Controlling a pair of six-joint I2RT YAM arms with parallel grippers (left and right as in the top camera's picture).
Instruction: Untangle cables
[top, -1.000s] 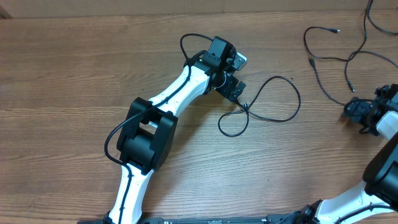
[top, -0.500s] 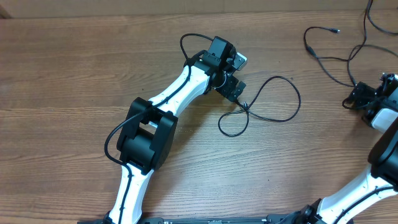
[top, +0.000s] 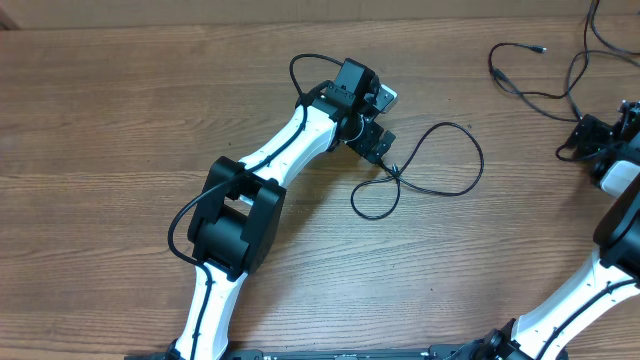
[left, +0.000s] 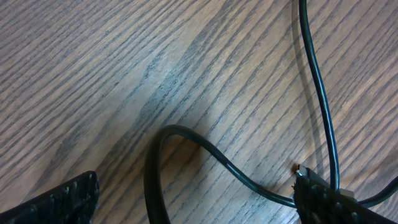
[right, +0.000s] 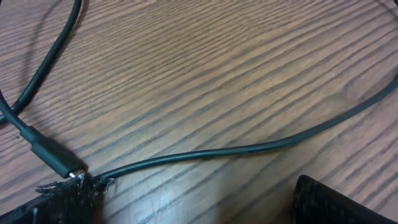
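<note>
A thin black cable (top: 470, 150) lies in loops on the wooden table at centre. My left gripper (top: 385, 152) is down on it just behind and left of where the loops cross. In the left wrist view the jaws (left: 199, 208) are wide open, with the cable (left: 186, 134) curving between them and a small plug (left: 303, 171) at the right finger. A second cable (top: 520, 90) lies at the far right. My right gripper (top: 582, 135) is at its lower end. In the right wrist view the jaws (right: 199, 202) are open, and the cable (right: 249, 149) and a plug (right: 53, 155) are at the left finger.
A third black cord (top: 598, 35) runs off the top right corner. A small plug tip (top: 540, 48) lies at the back right. The left arm's elbow (top: 235, 215) stands over the table's middle left.
My right gripper has moved away from me and slightly right, and the lower end of the right cable has shifted with it. The left arm and the centre cable have not moved.
</note>
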